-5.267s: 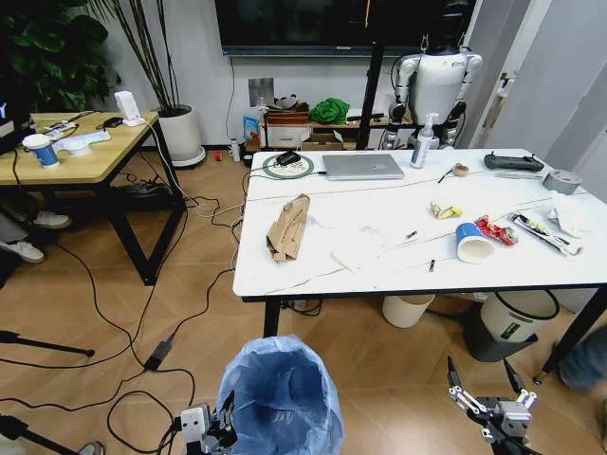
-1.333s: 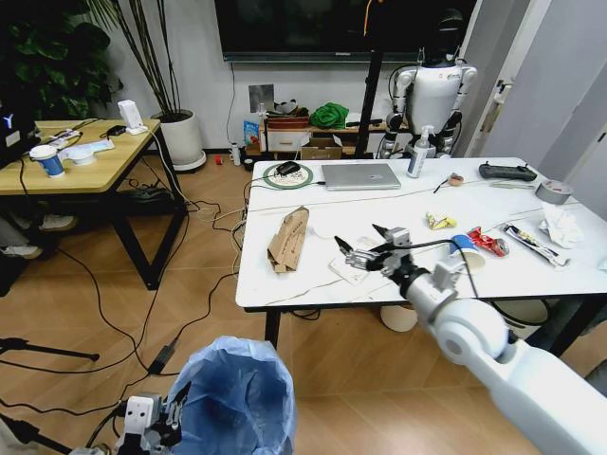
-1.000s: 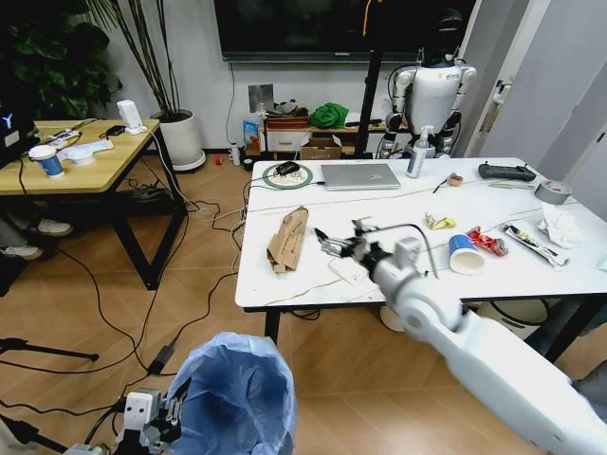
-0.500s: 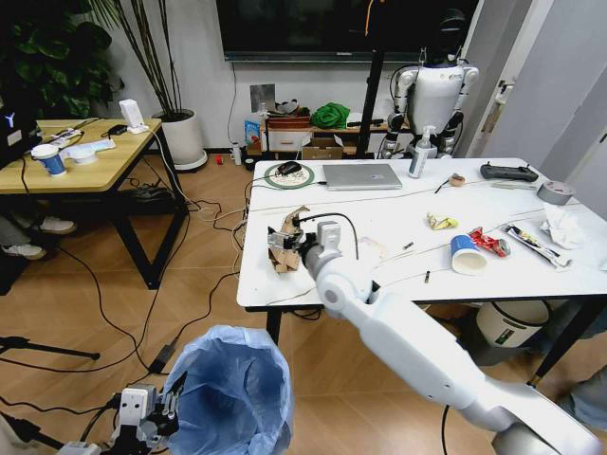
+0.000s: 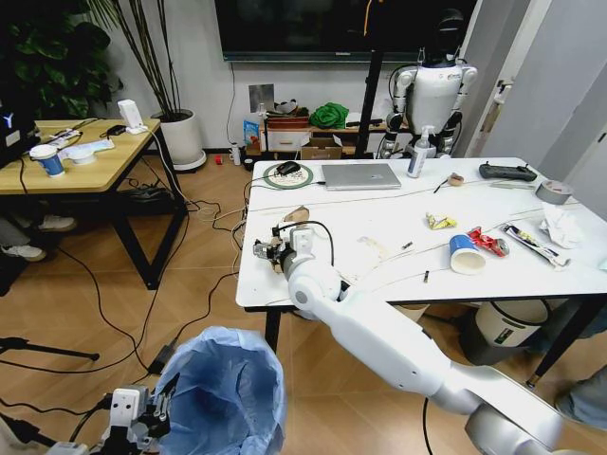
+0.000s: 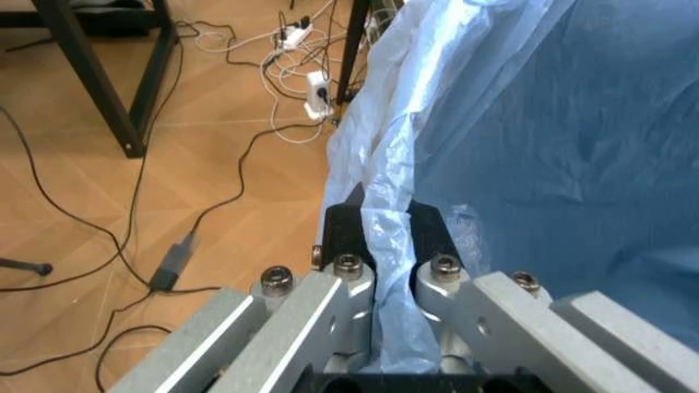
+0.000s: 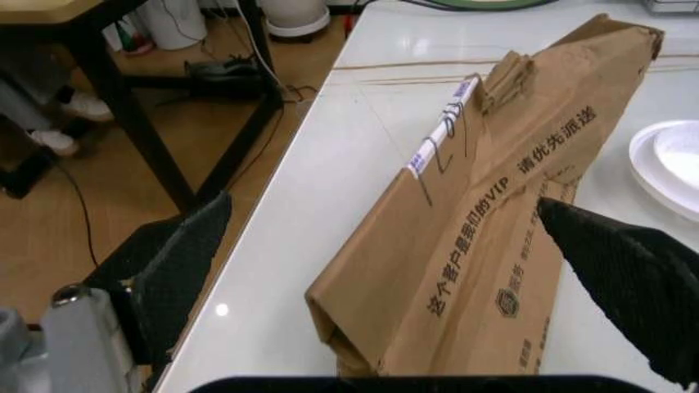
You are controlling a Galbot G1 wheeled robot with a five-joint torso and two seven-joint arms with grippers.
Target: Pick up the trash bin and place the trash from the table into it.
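Head view gives you the trash bin (image 5: 228,393) on the floor before the table (image 5: 398,275), its light-blue liner baggy; contents can't be made out. Your left gripper (image 6: 381,237) is clamped on the liner's edge. Your right gripper (image 7: 372,270) has its jaws spread wide, straddling the brown cardboard packet (image 7: 492,221), which lies creased near the table's left edge.

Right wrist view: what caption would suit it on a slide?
Open right gripper straddling the brown cardboard packet near the table edge.

Right gripper (image 5: 268,248) now over cardboard packet (image 7: 480,213) (from in front of the table).
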